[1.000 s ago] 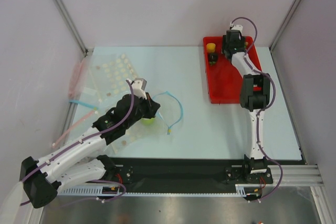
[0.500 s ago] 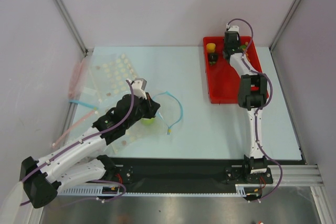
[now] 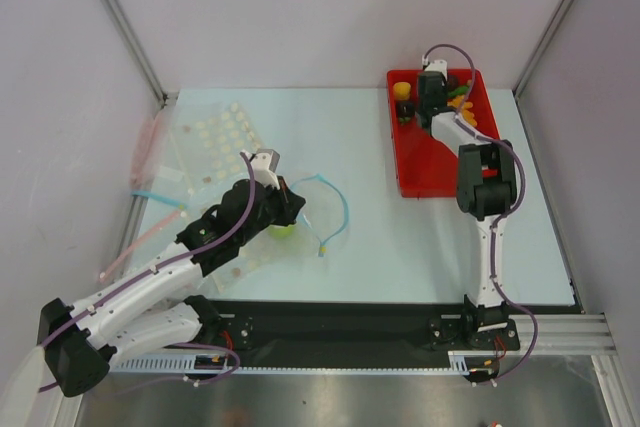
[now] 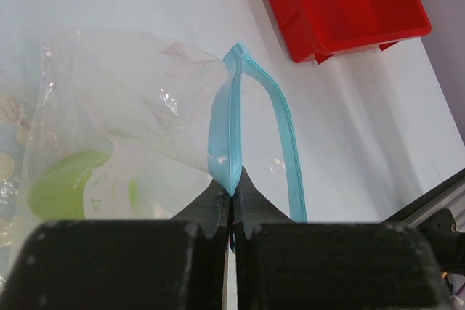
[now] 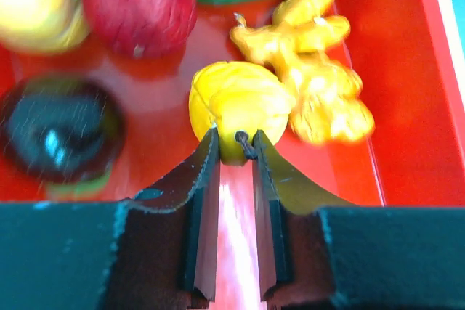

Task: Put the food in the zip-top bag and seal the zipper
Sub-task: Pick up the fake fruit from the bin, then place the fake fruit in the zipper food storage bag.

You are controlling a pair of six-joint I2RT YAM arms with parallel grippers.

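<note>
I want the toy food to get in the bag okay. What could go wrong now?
1. The right gripper has its tips on only the stem end of the round yellow fruit, so it could slip out or roll off in the red tray.
2. The left gripper pinches just one spot of the blue zipper; the floppy zip-top bag might sag shut, making its mouth hard to hit.

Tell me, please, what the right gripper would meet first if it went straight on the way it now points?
The yellow toy fruit: in the right wrist view its near end sits between the fingertips of the right gripper, so contact would come almost at once, though depth is hard to judge.
</note>
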